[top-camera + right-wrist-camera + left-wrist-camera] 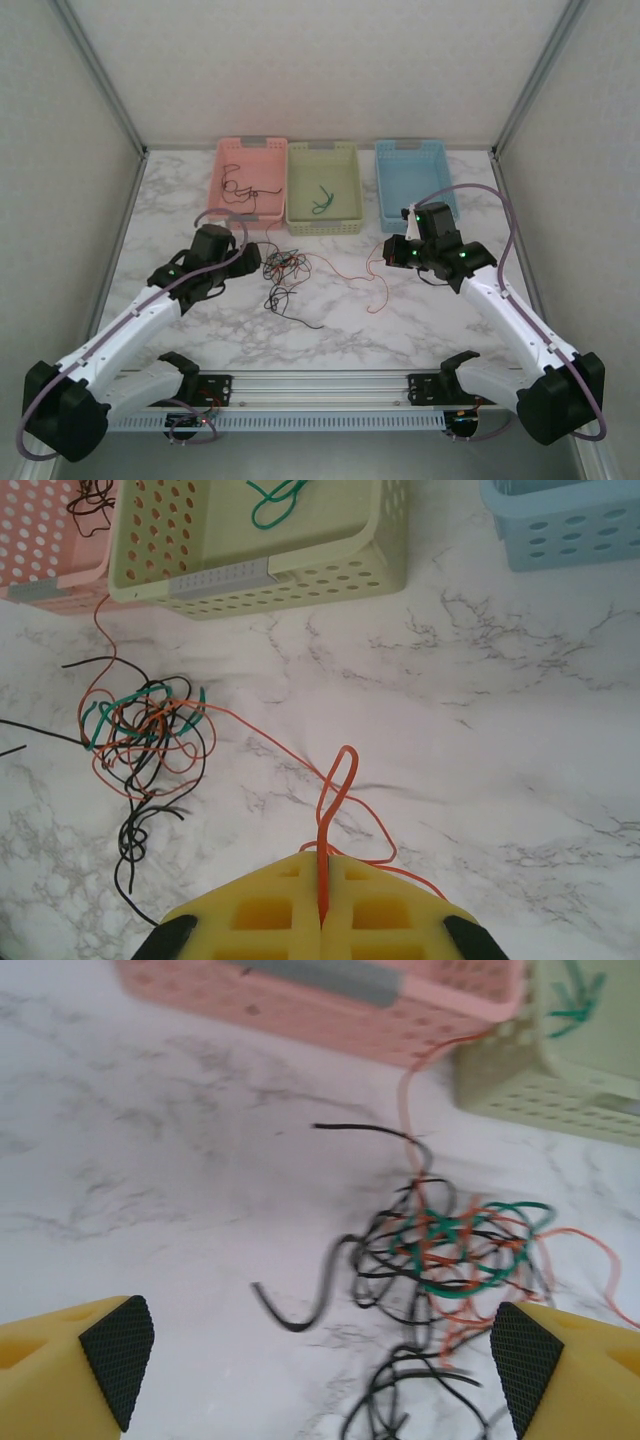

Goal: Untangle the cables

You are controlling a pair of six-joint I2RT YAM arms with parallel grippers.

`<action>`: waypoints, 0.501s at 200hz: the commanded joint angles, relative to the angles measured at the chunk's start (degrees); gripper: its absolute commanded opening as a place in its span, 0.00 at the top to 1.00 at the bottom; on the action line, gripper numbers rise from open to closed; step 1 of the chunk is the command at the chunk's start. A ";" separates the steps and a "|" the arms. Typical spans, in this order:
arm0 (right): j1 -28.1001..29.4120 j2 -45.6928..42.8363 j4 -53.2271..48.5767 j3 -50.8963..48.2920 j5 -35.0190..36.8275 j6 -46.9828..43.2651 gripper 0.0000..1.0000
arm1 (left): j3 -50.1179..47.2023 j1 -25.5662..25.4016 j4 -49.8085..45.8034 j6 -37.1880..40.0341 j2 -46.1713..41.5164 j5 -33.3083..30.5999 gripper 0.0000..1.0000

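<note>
Top external, marble table [400,330], pale walls [60,100], left gripper [320,1360] spread, right gripper [322,880] pinching orange cable [335,780]

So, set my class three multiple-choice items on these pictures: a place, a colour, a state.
1. The tangled bundle of thin black, green and orange cables lies:
A) inside a basket
B) on the white marble table
C) over an arm
2. The thin cable in the pale green perforated plastic basket is:
A) green
B) orange
C) black
3. The right gripper is:
A) wide open
B) shut, empty
C) shut on a thin orange cable
B, it rests on bare marble; A, a green loop lies inside; C, orange wire is pinched between its closed jaws.
</note>
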 commanded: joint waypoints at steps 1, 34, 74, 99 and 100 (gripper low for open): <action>-0.05 0.17 0.74 1.48 -1.44 0.13 1.00 | -1.42 1.89 5.37 -2.46 2.13 2.42 0.11; 0.00 -0.49 0.39 1.50 -1.45 0.19 1.00 | -1.20 2.23 9.41 -2.12 8.69 6.00 0.17; -0.03 -0.81 -0.05 1.54 -1.32 0.08 1.00 | 0.02 2.51 11.46 -1.01 12.76 5.29 0.24; -0.05 -1.19 -0.13 1.46 -1.50 0.15 1.00 | 0.15 3.25 12.85 -1.15 14.97 6.21 0.35; -0.05 -1.21 -0.09 1.46 -1.50 0.14 1.00 | 0.18 3.25 12.91 -1.16 15.04 6.24 0.36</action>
